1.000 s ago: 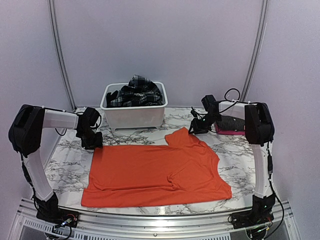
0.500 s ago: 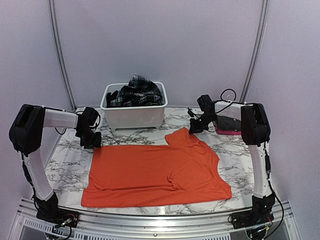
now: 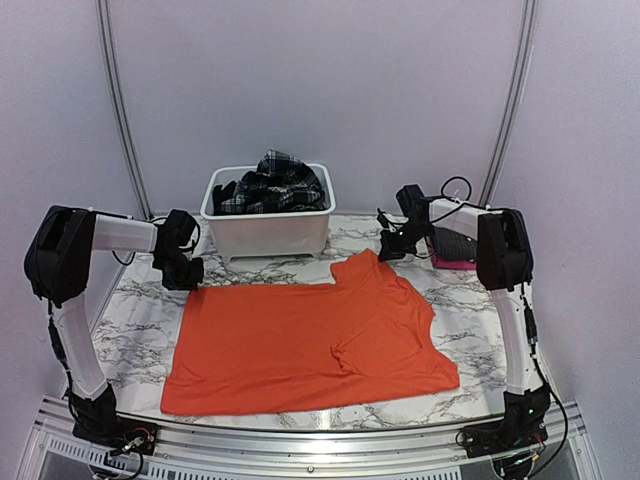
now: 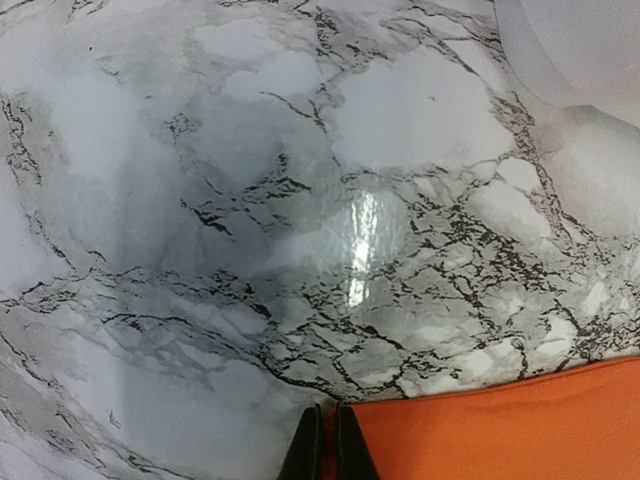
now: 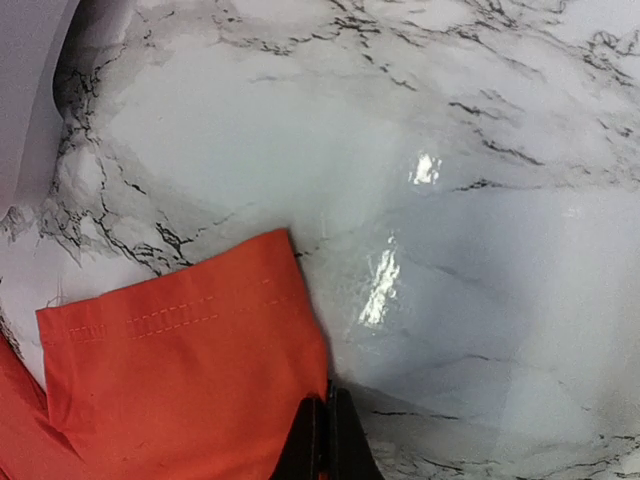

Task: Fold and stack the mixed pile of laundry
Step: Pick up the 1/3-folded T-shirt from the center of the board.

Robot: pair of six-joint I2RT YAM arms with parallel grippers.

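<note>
A large orange T-shirt (image 3: pixel 310 345) lies spread flat on the marble table. My left gripper (image 3: pixel 185 272) is shut on its far left corner; the left wrist view shows orange cloth (image 4: pixel 500 430) pinched between the left gripper's (image 4: pixel 328 440) black fingertips. My right gripper (image 3: pixel 392 250) is shut on the edge of the far right sleeve (image 5: pixel 180 370), as the right wrist view shows at the right gripper's (image 5: pixel 328 420) tips. A black-and-white plaid skirt (image 3: pixel 275 180) sits heaped in the white tub. A dark grey cloth (image 3: pixel 462 243) lies at the far right.
The white tub (image 3: pixel 268 235) stands at the back centre of the table, just behind the shirt's far edge; its corner (image 4: pixel 570 50) shows in the left wrist view. A pink item (image 3: pixel 455 264) lies under the grey cloth. The enclosure walls stand close on both sides.
Both grippers have closed onto the shirt's far edge. The right gripper has shifted slightly back and the sleeve has moved with it. The shirt's near edge has shifted a little.
</note>
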